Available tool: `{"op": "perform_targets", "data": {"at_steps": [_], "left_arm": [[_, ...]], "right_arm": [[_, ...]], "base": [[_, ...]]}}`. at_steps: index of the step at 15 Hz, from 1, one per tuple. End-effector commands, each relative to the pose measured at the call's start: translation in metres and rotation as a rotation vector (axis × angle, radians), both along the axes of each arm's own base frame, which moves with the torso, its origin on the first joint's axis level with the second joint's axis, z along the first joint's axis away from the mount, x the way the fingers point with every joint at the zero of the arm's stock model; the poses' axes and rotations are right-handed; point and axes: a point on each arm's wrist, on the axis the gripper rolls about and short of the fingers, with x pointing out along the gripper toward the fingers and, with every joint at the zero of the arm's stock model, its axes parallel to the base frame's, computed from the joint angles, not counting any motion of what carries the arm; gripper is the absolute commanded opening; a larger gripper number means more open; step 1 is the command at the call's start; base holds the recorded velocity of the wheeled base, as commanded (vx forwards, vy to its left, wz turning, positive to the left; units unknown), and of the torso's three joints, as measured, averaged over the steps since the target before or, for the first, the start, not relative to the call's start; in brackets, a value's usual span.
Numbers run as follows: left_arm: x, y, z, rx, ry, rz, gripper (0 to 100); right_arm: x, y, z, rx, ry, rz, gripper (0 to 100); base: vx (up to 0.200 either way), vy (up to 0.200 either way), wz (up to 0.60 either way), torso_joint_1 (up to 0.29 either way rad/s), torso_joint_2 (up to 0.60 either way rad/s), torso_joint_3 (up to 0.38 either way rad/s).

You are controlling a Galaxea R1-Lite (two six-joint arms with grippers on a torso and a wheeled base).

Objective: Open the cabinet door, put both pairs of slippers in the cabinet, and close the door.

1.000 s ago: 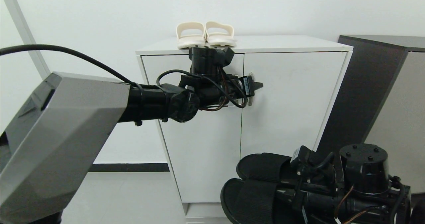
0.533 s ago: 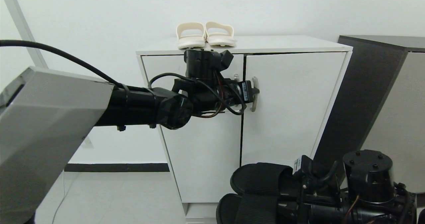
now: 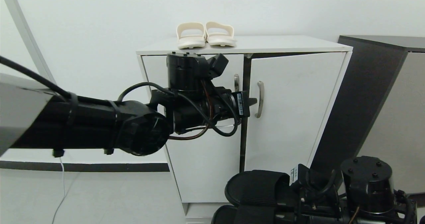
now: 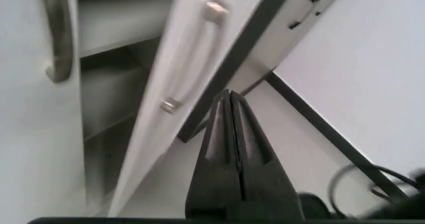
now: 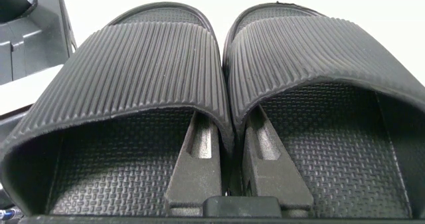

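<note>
Black slippers (image 5: 153,78) pinched in right gripper (image 5: 229,127), left gripper (image 4: 230,101) closed empty beside handle (image 3: 260,99) of ajar right door (image 3: 292,108), cream slippers (image 3: 206,35) atop cabinet (image 3: 282,43).

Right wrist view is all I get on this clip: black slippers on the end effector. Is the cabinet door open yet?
Observer: Partly. In the head view the right door stands ajar, a dark gap beside the left door.
Operator: Is the left end effector on its handle?
Observer: No. The left end effector is shut on nothing, clear of the handle.
Operator: The other pair?
Observer: The cream slippers sit on the cabinet top.
</note>
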Motion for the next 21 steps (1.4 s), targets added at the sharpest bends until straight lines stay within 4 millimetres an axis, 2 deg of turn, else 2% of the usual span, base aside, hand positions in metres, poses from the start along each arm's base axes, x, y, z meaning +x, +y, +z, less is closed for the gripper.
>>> {"op": "perform_targets", "data": {"at_steps": [1,4,8,13,18,21], "left_arm": [[-0.008,0.018,0.015,-0.026,-0.026,0.02,0],[0.012,0.024,0.012,-0.037,-0.041,0.05,0],[0.053,0.018,0.001,-0.072,-0.068,0.096,0],[0.081,0.002,-0.003,-0.123,-0.066,0.102,0],[0.088,-0.006,-0.007,-0.132,-0.068,0.095,0],[0.081,-0.012,-0.007,-0.132,-0.064,0.093,0]], "right_arm": [[-0.001,0.0,0.0,-0.003,-0.001,0.003,0],[-0.001,0.0,0.0,-0.004,-0.002,0.0,0],[-0.001,0.0,0.0,-0.004,-0.002,0.0,0],[-0.002,0.002,-0.002,-0.008,0.005,0.006,0],[-0.008,0.005,-0.004,-0.017,0.017,0.032,0],[-0.01,0.005,-0.006,-0.021,0.021,0.04,0]], "base": [[0.0,0.0,0.0,0.0,0.0,0.0],[0.0,0.0,0.0,0.0,0.0,0.0],[0.0,0.0,0.0,0.0,0.0,0.0],[0.0,0.0,0.0,0.0,0.0,0.0],[0.0,0.0,0.0,0.0,0.0,0.0],[-0.2,0.0,0.0,0.005,0.0,0.001]]}}
